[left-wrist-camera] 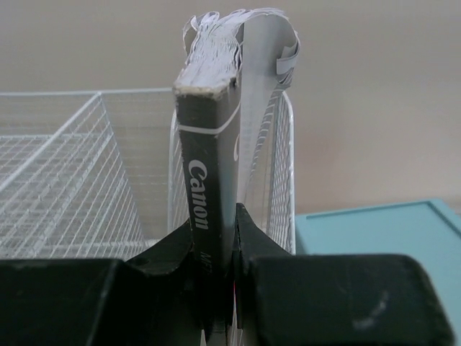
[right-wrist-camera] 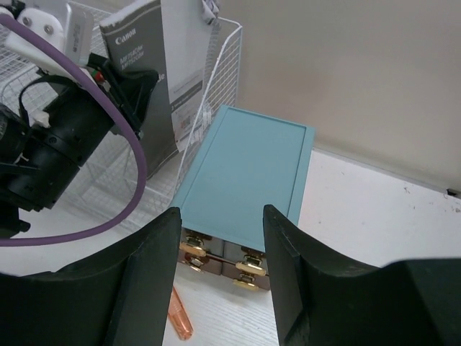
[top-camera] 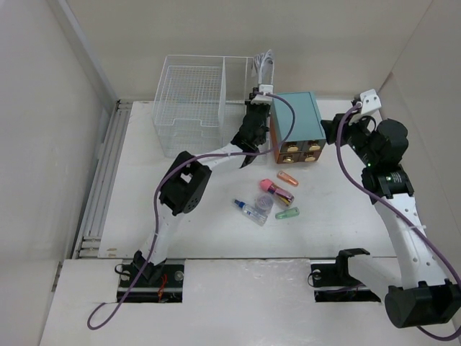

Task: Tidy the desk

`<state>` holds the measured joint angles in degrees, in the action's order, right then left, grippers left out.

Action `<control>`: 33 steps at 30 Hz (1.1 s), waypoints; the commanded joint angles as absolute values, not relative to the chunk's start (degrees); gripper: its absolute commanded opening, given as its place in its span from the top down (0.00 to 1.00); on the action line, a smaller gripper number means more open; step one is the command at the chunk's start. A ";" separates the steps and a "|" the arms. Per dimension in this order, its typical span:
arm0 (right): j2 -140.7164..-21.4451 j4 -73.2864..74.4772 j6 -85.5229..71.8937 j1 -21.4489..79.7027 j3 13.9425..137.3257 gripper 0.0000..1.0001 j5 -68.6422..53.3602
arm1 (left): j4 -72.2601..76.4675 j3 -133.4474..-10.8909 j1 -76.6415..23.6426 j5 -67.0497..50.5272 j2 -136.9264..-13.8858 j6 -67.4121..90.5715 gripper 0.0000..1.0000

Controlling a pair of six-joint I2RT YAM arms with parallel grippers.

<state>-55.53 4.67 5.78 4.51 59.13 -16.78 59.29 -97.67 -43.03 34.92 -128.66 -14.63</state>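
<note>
The white desk [top-camera: 216, 238] bears a white wire basket [top-camera: 194, 108] and a teal-topped drawer box [top-camera: 297, 115] at the back. My left gripper [top-camera: 258, 97] is shut on a dark Canon booklet [top-camera: 263, 68], held upright by its side edge in the basket's narrow right compartment. In the left wrist view the booklet [left-wrist-camera: 209, 166] stands between my gripper's [left-wrist-camera: 229, 238] fingers, pages fanned at the top, in the basket's narrow right compartment [left-wrist-camera: 277, 180]. My right gripper [right-wrist-camera: 222, 245] is open and empty, up by the box's [right-wrist-camera: 245, 173] right edge.
Small items lie in front of the box: an orange marker [top-camera: 287, 176], a pink marker [top-camera: 276, 190], a green marker [top-camera: 287, 213] and a blue-capped tube [top-camera: 250, 210]. The box has brass-handled drawers [right-wrist-camera: 245, 263]. Pale wall panels [top-camera: 43, 108] enclose the desk.
</note>
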 commanded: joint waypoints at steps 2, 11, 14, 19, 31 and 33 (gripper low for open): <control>-55.37 1.14 5.98 4.39 59.41 0.45 -17.23 | 69.52 -96.68 -42.45 34.28 -127.18 -13.01 1.00; -55.37 1.14 6.50 4.39 59.41 0.43 -19.60 | 67.06 -96.50 -41.92 35.16 -127.71 -10.73 0.51; -55.89 1.14 6.50 4.39 59.41 0.42 -20.30 | 66.36 -95.98 -41.92 34.54 -125.78 -10.72 0.23; -55.90 1.14 6.50 3.17 58.89 0.40 -21.62 | 66.70 -92.21 -41.92 33.66 -118.68 -10.72 0.11; -65.82 4.83 -8.86 -1.76 57.30 0.79 -39.93 | 62.87 -64.82 -59.05 45.96 -84.67 -0.75 0.94; -68.72 3.43 -14.20 -1.76 56.08 0.54 -44.10 | 51.41 -59.09 -60.99 43.08 -74.86 8.65 0.83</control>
